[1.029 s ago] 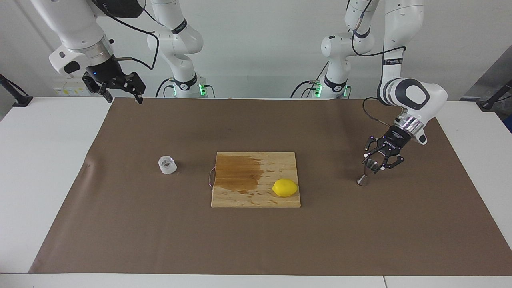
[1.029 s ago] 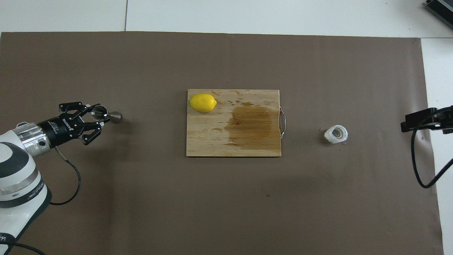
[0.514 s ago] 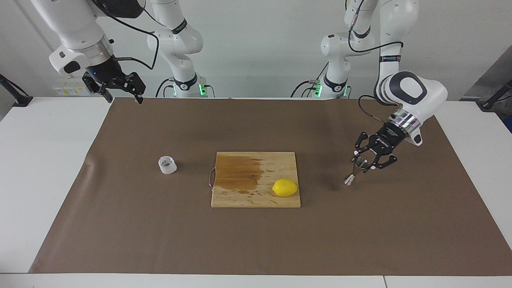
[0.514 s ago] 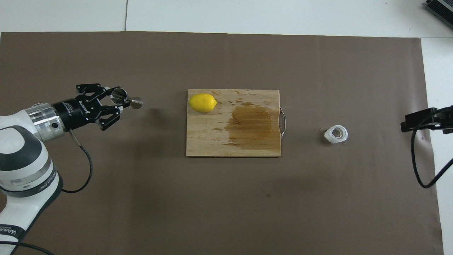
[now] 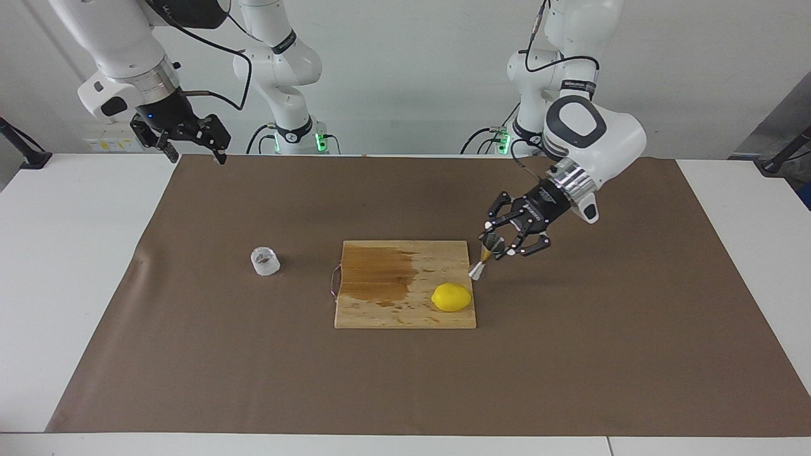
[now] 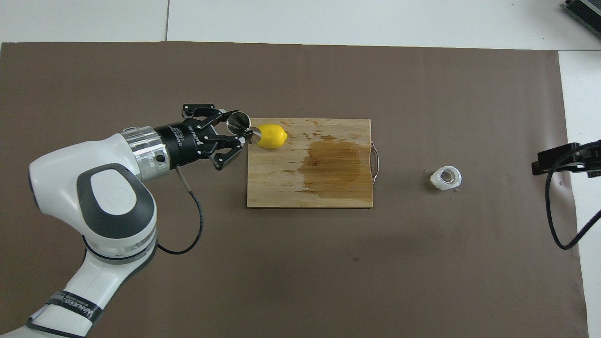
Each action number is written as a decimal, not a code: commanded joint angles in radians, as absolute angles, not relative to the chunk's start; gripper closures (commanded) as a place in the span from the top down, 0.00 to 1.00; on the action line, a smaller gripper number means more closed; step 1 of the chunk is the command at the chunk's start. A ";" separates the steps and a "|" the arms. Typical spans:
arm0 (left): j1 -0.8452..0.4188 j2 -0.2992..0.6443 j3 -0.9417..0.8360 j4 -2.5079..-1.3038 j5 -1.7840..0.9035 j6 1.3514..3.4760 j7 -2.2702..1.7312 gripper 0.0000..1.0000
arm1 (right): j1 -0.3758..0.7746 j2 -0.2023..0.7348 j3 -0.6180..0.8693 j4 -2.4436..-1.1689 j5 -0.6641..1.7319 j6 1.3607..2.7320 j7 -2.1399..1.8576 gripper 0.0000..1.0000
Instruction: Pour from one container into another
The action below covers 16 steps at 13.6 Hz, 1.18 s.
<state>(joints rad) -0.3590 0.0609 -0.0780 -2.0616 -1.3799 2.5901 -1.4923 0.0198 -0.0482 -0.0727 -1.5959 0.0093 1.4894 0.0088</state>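
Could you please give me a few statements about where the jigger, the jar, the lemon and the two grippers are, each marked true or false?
1. The left gripper holds the steel jigger in the air, tilted. True.
2. The glass jar stands on the cutting board. False: it stands on the brown mat, beside the board toward the right arm's end of the table.
3. The lemon lies on the cutting board. True.
4. The right gripper is over the glass jar. False: it waits raised near the mat's corner at its own end, away from the jar.
5. The jigger is over the board's edge at the left arm's end. True.
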 commanded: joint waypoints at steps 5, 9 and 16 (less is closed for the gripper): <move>-0.503 0.268 -0.306 -1.889 -1.499 3.021 -1.620 0.00 | 0.015 -0.058 -0.075 -1.601 0.031 1.482 -0.018 1.00; -0.497 0.415 -0.428 -1.766 -1.500 3.152 -1.617 0.00 | 0.015 -0.058 -0.075 -1.601 0.031 1.482 -0.018 1.00; -0.492 0.472 -0.446 -1.736 -1.494 3.203 -1.615 0.00 | 0.015 -0.058 -0.075 -1.601 0.031 1.482 -0.018 1.00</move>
<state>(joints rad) -0.4908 0.4620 -0.4285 -1.7514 -1.4798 3.1674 -1.6223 0.0198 -0.0482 -0.0727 -1.5959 0.0093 1.4894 0.0088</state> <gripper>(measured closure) 0.493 0.000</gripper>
